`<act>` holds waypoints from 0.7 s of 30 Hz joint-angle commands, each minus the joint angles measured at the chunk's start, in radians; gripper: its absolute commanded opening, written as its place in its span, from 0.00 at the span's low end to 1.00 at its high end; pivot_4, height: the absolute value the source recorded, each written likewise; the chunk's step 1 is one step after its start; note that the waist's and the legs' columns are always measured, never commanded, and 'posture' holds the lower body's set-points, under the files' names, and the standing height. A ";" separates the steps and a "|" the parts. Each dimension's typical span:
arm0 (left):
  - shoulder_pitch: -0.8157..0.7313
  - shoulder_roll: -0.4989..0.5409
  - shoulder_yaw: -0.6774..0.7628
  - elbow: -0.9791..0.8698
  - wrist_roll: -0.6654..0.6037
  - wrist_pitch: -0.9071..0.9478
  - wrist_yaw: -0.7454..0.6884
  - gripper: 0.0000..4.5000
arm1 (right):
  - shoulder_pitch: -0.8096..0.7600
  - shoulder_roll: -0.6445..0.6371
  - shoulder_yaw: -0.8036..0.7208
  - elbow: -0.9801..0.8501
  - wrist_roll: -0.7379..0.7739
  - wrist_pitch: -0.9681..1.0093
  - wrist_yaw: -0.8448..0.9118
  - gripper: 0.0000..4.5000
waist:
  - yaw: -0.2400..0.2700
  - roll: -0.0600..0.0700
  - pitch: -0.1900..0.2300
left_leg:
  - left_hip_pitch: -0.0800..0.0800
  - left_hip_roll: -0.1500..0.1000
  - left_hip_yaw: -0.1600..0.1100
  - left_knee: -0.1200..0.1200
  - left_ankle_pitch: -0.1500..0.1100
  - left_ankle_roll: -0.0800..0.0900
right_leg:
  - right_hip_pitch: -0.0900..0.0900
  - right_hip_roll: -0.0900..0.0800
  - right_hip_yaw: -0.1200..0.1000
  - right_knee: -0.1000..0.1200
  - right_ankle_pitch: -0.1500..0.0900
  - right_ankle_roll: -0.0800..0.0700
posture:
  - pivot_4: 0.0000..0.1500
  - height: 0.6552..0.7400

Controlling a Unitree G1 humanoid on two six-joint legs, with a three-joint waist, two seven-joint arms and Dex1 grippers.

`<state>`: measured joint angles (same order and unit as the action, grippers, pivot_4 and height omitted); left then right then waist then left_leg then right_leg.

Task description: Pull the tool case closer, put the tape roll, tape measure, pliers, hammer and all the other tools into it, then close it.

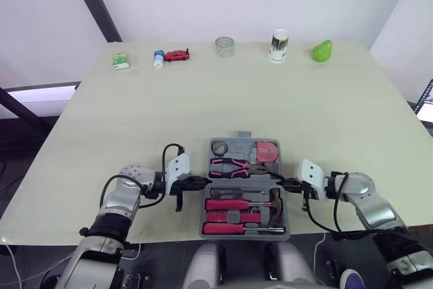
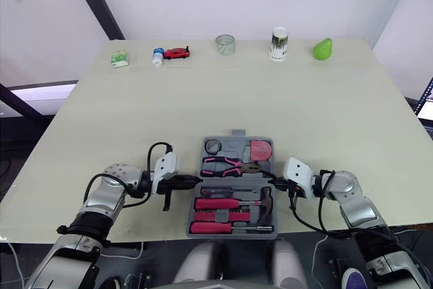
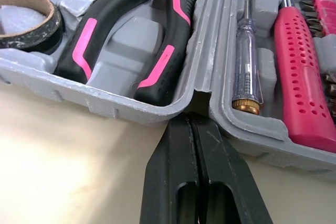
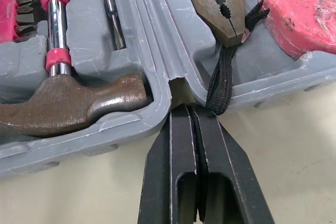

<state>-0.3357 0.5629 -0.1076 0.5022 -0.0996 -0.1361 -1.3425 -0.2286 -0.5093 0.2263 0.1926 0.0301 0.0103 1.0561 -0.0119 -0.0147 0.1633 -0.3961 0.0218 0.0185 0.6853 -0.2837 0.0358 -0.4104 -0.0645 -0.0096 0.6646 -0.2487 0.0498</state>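
The grey tool case [image 1: 245, 137] lies open near the table's front edge. Its far half holds the tape roll [image 1: 218, 147], the pink tape measure [image 1: 266, 151] and the pink-handled pliers [image 1: 230, 166]. The near half holds the hammer [image 1: 276, 201] and red screwdrivers [image 1: 226, 204]. My left gripper [image 1: 206, 181] is shut, its tips at the hinge notch on the case's left side [image 3: 190, 121]. My right gripper [image 1: 281, 183] is shut too, tips against the hinge notch on the right side [image 4: 185, 111], beside the hammer head [image 4: 68, 106].
Along the table's far edge stand a green box [image 1: 120, 61], a small bottle [image 1: 158, 59], a red toy car [image 1: 177, 55], a glass [image 1: 224, 47], a can [image 1: 279, 45] and a green pear [image 1: 322, 51]. Bare tabletop lies between them and the case.
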 commanded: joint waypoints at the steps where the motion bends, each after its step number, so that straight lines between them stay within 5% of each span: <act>1: -0.016 -0.023 -0.016 -0.020 -0.020 -0.017 0.001 0.01 | -0.033 0.030 0.009 -0.010 0.008 -0.036 -0.023 0.00 | 0.000 0.000 0.000 | 0.000 0.000 0.000 0.000 0.000 0.000 | 0.000 0.000 0.000 0.000 0.000 0.000 | 1.00 1.00; 21: -0.015 -0.022 -0.029 -0.011 -0.017 -0.010 -0.015 0.01 | -0.056 0.038 0.012 0.042 -0.013 -0.086 -0.047 0.00 | 0.000 0.000 0.000 | 0.000 0.000 0.000 0.000 0.000 0.000 | 0.000 0.000 0.000 0.000 0.000 0.000 | 1.00 1.00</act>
<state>-0.3369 0.5629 -0.1101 0.5023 -0.0996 -0.1353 -1.3439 -0.2593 -0.4937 0.2259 0.2514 0.0117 -0.0512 1.0199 -0.0117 -0.0147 0.1633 -0.3960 0.0218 0.0187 0.6854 -0.2836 0.0358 -0.4104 -0.0646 -0.0095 0.6646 -0.2486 0.0497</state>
